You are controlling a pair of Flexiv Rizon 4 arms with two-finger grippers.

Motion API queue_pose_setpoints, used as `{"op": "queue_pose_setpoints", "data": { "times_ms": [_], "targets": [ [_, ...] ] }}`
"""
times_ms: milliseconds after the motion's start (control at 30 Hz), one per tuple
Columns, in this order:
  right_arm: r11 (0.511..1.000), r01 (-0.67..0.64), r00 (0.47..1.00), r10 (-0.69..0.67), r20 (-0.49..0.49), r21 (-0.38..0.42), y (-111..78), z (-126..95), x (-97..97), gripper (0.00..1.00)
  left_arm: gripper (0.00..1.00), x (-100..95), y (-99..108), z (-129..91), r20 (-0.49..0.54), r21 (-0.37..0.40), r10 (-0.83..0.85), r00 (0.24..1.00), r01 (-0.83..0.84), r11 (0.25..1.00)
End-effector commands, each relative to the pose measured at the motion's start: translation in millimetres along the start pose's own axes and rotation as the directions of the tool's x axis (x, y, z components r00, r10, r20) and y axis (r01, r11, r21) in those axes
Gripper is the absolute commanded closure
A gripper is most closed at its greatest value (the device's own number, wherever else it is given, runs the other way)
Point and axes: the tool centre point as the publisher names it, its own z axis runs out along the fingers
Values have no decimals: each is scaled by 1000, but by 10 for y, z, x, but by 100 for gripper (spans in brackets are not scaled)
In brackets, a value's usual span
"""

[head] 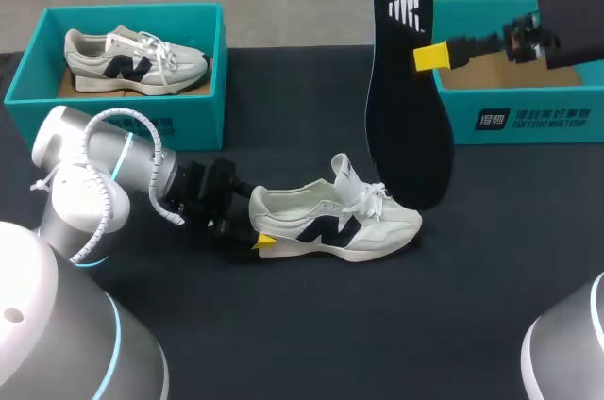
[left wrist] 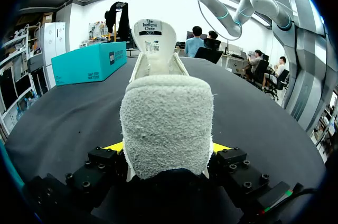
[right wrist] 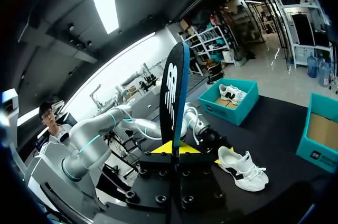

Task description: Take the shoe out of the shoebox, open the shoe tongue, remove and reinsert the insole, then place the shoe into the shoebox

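The shoe [head: 335,221] lies on the table [head: 311,325], its heel clamped between our left gripper's [left wrist: 168,151] fingers. Our right gripper [right wrist: 172,148] pinches the one insole [head: 406,79] upright near its heel. We count two shoes and two boxes: the second shoe [head: 132,60] sits in the left shoebox [head: 189,122], and the right shoebox [head: 528,119] seems empty.

Black surface [head: 311,325] is carrying 3 things. White shoe [head: 340,221] w/ dark side logo is standing on its sole near the middle, toe pointing twd robot's right. Teal left shoebox [head: 189,122] is sitting at the far left corner, top open. Teal right shoebox [head: 528,117] is sitting at the far right, also open, well apart from the 1st. Shoe is lying btwn them, nearer the robot.
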Motion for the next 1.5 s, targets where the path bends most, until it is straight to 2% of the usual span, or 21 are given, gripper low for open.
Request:
{"op": "queue_pose_setpoints", "data": {
  "times_ms": [33,667,700,733,767,800,1100,1500],
  "targets": [
    [1000,-5,1000,4,-6,-27,-64,10,21,100,100,-11,22,24,-1,-4,-1,1000,1,1000],
    [1000,-5,1000,4,-6,-27,-64,10,21,100,100,-11,20,21,-4,-3,3,1000,-3,1000],
    [1000,-5,1000,4,-6,-27,-64,10,21,100,85,-11,19,16,-15,-13,3,1000,-3,1000],
    [1000,-5,1000,4,-6,-27,-64,10,21,100,62,-15,16,16,-17,-31,1,1000,-2,1000],
    [1000,-5,1000,4,-6,-27,-64,10,21,100,27,-14,14,22,-18,-47,7,1000,-8,999],
    [1000,-5,1000,4,-6,-27,-64,10,21,100,0,-11,15,26,-15,-53,-3,1000,2,999],
    [1000,-5,1000,4,-6,-27,-64,10,21,100,0,44,27,-7,0,-65,-5,1000,5,998],
    [1000,-5,1000,4,-6,-27,-64,10,21,100,0,43,30,-188,42,-194,-11,999,19,981]
  ]
}}
